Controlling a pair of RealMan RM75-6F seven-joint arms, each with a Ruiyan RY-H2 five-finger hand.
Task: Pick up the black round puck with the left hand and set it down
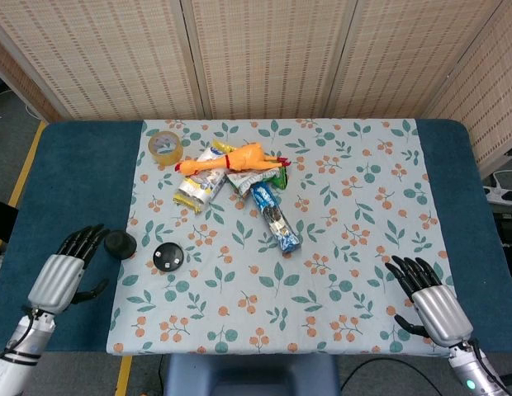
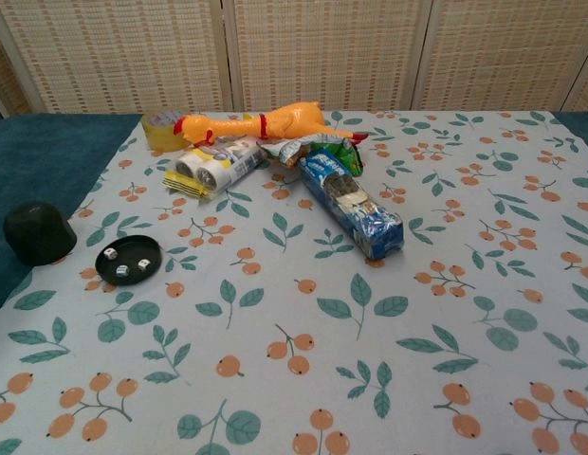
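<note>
The black round puck [image 1: 120, 244] [image 2: 39, 232] stands on the blue table at the left edge of the floral cloth. My left hand [image 1: 64, 273] lies a little nearer and to the left of it, apart from it, fingers spread and holding nothing; the chest view does not show it. My right hand [image 1: 428, 299] rests open at the near right corner of the cloth, seen only in the head view.
A shallow black dish with dice [image 1: 168, 256] [image 2: 129, 259] sits just right of the puck. Further back lie a tape roll [image 1: 164, 145], a rubber chicken [image 1: 233, 159], snack packets [image 1: 197, 186] and a blue packet [image 1: 276, 219]. The floral cloth [image 1: 347, 206] covers most of the table.
</note>
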